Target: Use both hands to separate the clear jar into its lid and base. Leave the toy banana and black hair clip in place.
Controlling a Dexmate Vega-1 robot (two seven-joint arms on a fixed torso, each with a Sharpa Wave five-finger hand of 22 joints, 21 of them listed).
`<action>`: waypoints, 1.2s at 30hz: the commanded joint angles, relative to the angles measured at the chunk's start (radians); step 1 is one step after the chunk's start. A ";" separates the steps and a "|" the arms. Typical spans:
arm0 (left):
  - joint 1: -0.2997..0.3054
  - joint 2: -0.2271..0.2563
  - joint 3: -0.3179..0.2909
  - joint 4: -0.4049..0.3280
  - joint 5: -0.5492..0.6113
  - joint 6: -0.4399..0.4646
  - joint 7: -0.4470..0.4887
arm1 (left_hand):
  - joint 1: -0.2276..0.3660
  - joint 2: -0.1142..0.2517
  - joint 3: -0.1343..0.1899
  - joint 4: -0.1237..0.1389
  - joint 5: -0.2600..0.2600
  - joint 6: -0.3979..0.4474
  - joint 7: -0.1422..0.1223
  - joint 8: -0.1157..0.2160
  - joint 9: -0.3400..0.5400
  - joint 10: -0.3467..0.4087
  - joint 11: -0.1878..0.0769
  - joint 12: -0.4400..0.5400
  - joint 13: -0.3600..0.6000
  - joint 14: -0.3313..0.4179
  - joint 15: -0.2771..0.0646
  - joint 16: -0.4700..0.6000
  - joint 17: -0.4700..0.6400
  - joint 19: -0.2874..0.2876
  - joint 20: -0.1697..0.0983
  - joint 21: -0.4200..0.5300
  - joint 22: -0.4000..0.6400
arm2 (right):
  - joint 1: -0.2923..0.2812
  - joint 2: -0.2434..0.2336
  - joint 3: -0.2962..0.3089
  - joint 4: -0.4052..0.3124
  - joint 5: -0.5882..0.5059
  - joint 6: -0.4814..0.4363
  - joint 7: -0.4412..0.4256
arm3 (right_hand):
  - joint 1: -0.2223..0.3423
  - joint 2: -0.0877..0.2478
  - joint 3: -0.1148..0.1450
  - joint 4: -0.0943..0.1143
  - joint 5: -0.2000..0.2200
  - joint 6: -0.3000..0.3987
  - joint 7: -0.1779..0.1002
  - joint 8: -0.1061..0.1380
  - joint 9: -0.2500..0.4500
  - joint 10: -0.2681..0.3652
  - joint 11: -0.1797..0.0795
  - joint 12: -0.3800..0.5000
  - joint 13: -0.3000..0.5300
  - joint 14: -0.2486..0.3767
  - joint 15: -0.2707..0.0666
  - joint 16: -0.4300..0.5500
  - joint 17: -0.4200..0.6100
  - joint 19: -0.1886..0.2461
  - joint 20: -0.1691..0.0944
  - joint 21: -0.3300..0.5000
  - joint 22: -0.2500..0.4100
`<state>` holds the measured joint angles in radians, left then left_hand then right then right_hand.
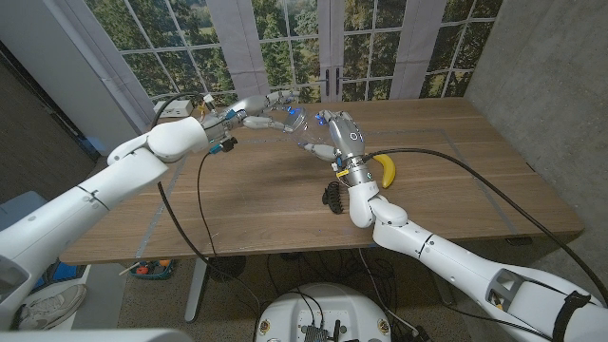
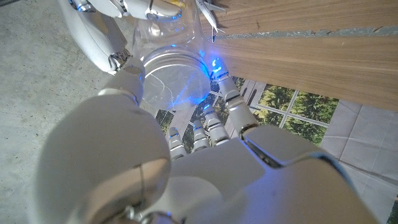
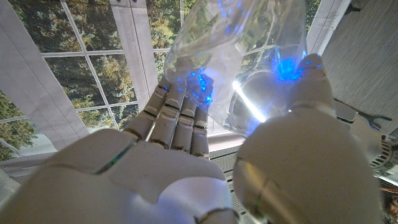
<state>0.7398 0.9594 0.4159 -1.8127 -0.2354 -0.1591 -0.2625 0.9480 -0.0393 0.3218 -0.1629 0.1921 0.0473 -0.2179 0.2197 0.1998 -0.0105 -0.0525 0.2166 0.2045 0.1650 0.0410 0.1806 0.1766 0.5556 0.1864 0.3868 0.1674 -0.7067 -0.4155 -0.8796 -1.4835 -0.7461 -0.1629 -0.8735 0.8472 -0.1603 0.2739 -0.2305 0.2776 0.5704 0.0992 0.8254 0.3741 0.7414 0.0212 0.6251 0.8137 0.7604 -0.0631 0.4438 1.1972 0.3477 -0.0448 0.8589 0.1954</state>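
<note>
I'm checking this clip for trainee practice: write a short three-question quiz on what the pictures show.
1. True or false: both hands grip the clear jar above the table.
2. Which hand is nearer the toy banana? A) left hand B) right hand
3. Fill in: the black hair clip lies on the table beside the right ____.

Key: 1 false; 2 B; 3 forearm.
</note>
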 commanded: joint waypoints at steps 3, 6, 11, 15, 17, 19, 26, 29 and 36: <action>-0.134 -0.025 0.068 0.085 -0.053 0.048 -0.223 | -0.020 -0.004 -0.009 0.007 -0.002 0.084 0.000 0.019 0.006 0.019 -0.006 0.010 0.001 -0.016 0.000 0.006 0.003 -0.014 0.020 -0.042 0.002 | -0.004 -0.011 0.001 -0.020 -0.005 -0.006 0.007 | 0.087 0.252 0.096 0.085 0.007 0.372 -0.184 0.006 0.003 0.235 -0.224 -0.002 0.002 0.032 -0.156 0.001 0.003 -0.005 -0.001 0.009 0.000; -0.154 -0.034 0.080 0.099 -0.056 0.038 -0.254 | 0.010 0.022 0.004 -0.002 0.004 0.202 0.000 0.051 0.013 0.092 0.000 0.036 0.004 0.054 -0.045 0.025 0.003 0.063 -0.052 -0.049 0.005 | -0.006 -0.011 0.004 -0.021 -0.006 -0.007 0.002 | 0.086 0.253 0.097 0.085 0.007 0.375 -0.185 0.007 0.003 0.234 -0.224 -0.001 0.006 0.030 -0.156 -0.001 0.001 -0.007 -0.003 0.010 0.000; -0.153 -0.038 0.079 0.101 -0.052 0.027 -0.248 | 0.091 0.068 0.028 -0.013 0.014 0.272 0.055 0.072 0.033 0.216 0.002 0.082 0.028 0.208 -0.146 0.066 0.014 0.161 -0.188 -0.043 0.010 | -0.010 -0.014 0.006 -0.026 -0.008 -0.009 0.001 | 0.088 0.252 0.098 0.084 0.007 0.375 -0.185 0.005 0.001 0.237 -0.223 -0.003 0.004 0.030 -0.157 -0.002 0.001 -0.007 -0.005 0.013 0.000; -0.146 -0.038 0.075 0.096 -0.057 0.028 -0.239 | 0.150 0.087 0.035 -0.015 0.015 0.317 0.100 0.092 0.050 0.317 0.013 0.124 0.055 0.306 -0.195 0.103 0.025 0.214 -0.275 -0.036 0.012 | -0.011 -0.013 0.007 -0.024 -0.008 -0.006 -0.003 | 0.087 0.252 0.097 0.084 0.007 0.375 -0.186 0.006 0.003 0.236 -0.223 -0.004 0.005 0.030 -0.157 -0.002 0.002 -0.008 -0.005 0.014 -0.001; -0.142 -0.037 0.073 0.092 -0.060 0.033 -0.235 | 0.162 0.092 0.036 -0.014 0.015 0.325 0.120 0.096 0.055 0.357 0.013 0.140 0.063 0.343 -0.209 0.115 0.027 0.246 -0.310 -0.026 0.013 | -0.012 -0.013 0.007 -0.025 -0.007 -0.005 -0.003 | 0.088 0.251 0.098 0.084 0.007 0.373 -0.186 0.005 0.003 0.237 -0.224 -0.004 0.005 0.030 -0.157 -0.003 0.002 -0.008 -0.005 0.015 -0.001; -0.132 -0.034 0.068 0.075 -0.067 0.064 -0.218 | 0.170 0.099 0.043 -0.009 0.014 0.355 0.165 0.111 0.064 0.427 0.011 0.167 0.077 0.424 -0.237 0.136 0.027 0.301 -0.357 -0.005 0.015 | -0.013 -0.012 0.007 -0.023 -0.010 -0.002 -0.014 | 0.088 0.251 0.098 0.084 0.007 0.372 -0.188 0.005 0.004 0.239 -0.224 -0.005 0.003 0.030 -0.157 -0.003 0.002 -0.009 -0.006 0.016 -0.001; -0.097 -0.035 0.046 0.041 -0.112 0.148 -0.157 | 0.141 0.114 0.072 -0.002 0.001 0.523 0.344 0.187 0.106 0.702 0.048 0.251 0.114 0.713 -0.268 0.163 0.010 0.505 -0.388 0.090 0.018 | -0.012 -0.012 0.006 -0.013 -0.022 0.005 -0.043 | 0.087 0.250 0.097 0.084 0.007 0.371 -0.188 0.005 0.006 0.235 -0.224 -0.005 0.009 0.032 -0.157 -0.003 0.002 -0.010 -0.007 0.019 -0.001; -0.076 -0.027 0.033 0.003 -0.127 0.213 -0.109 | 0.103 0.123 0.087 0.007 -0.003 0.606 0.379 0.216 0.124 0.804 0.066 0.267 0.105 0.836 -0.265 0.165 0.007 0.593 -0.384 0.135 0.018 | -0.012 -0.011 0.006 -0.008 -0.023 0.012 -0.055 | 0.088 0.252 0.099 0.084 0.007 0.374 -0.188 0.005 0.003 0.237 -0.223 -0.007 0.006 0.031 -0.157 -0.004 0.002 -0.010 -0.006 0.021 -0.001; -0.049 -0.035 0.000 -0.031 -0.244 0.365 -0.047 | -0.093 0.132 0.114 0.041 -0.016 0.769 0.435 0.216 0.119 0.991 0.137 0.258 0.039 1.034 -0.252 0.117 -0.004 0.748 -0.372 0.194 0.009 | -0.009 -0.015 0.006 0.001 -0.022 0.041 -0.077 | 0.086 0.251 0.098 0.085 0.007 0.374 -0.187 0.003 0.002 0.236 -0.224 -0.009 0.007 0.034 -0.156 -0.003 0.002 -0.013 -0.009 0.023 -0.002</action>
<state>0.6526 0.9265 0.4532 -1.7903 -0.3634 0.0167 -0.4034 0.9790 0.0285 0.3666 -0.1937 0.1805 0.4150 -0.1213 0.4290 0.3159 0.4211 0.0599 0.4698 0.2585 0.8603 0.1819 0.3094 0.1718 1.2668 -0.1919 0.5685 0.1765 -0.7181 -0.4274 -0.8738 -1.4974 -0.7635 -0.1527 -0.9145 0.8472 -0.1603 0.2767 -0.2333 0.2802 0.5773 0.1034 0.8219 0.3730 0.7470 0.0157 0.6153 0.8174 0.7653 -0.0608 0.4407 1.1991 0.3387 -0.0428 0.8743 0.1905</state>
